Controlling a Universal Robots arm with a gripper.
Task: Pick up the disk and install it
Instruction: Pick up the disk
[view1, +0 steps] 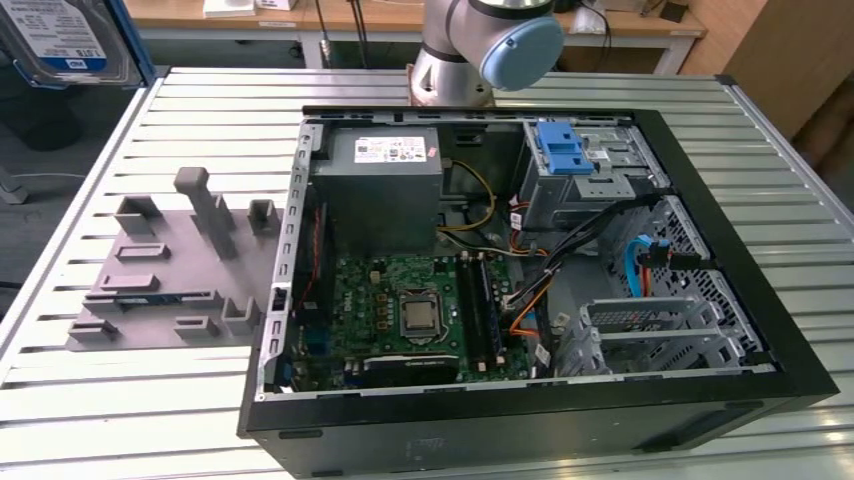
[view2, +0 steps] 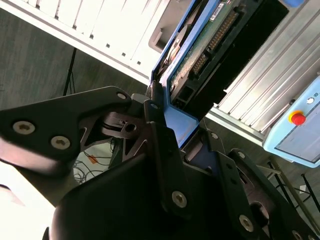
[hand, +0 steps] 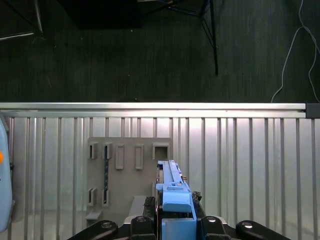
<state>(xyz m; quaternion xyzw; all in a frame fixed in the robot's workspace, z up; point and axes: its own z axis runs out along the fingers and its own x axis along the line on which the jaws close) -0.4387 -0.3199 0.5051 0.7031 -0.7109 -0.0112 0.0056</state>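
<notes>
Clamped by its blue plastic rails in the black, angular gripper (view2: 181, 125): the disk (view1: 67, 40), a flat silver-grey slab. Aloft at the exterior view's far left, well apart from the open black case (view1: 534, 445) on the ribbed metal table (view1: 134, 420).

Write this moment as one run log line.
gripper: shut on the disk | disk: held above the table, apart from grey fixture | computer case: open
</notes>
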